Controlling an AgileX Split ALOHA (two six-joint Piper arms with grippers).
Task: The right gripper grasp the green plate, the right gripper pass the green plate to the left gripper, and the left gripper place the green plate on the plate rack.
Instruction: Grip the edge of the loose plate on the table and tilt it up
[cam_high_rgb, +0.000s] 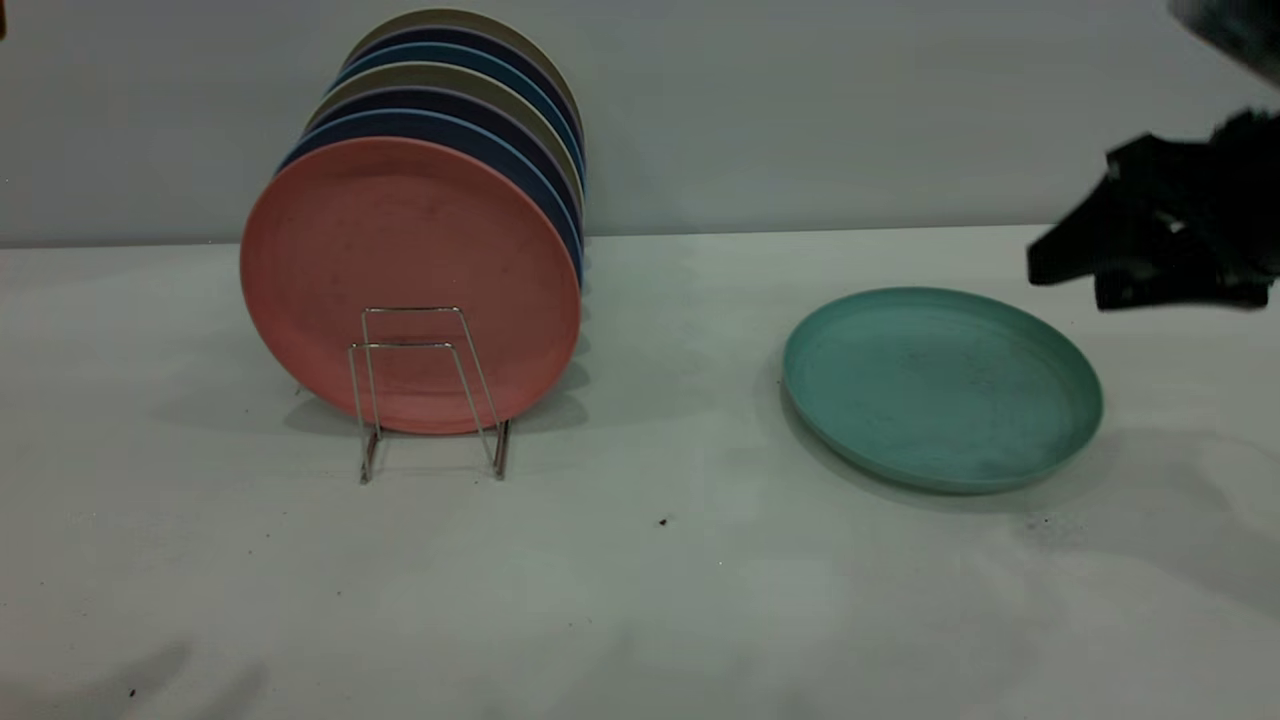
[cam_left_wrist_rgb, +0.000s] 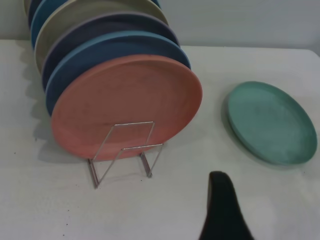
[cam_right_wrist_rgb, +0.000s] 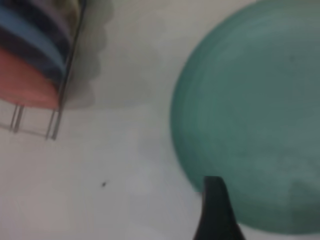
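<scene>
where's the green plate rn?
The green plate lies flat on the white table, at the exterior view's right, apart from the plate rack at its left and just below the right pincer.

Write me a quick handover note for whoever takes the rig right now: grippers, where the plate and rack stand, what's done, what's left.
Right gripper: in the air at the table's right edge, just beyond the green plate's far right rim, holding nothing.
Left gripper: out of the exterior view; only a dark finger shows in its own wrist view, facing the rack.
Green plate: lying flat on the table, to the right of the rack, untouched.
Plate rack: loaded with upright plates, a pink plate in front; the two front wire loops are free.
Done: nothing yet.
Left: grasp, handover to the left gripper, placing on the rack.
</scene>
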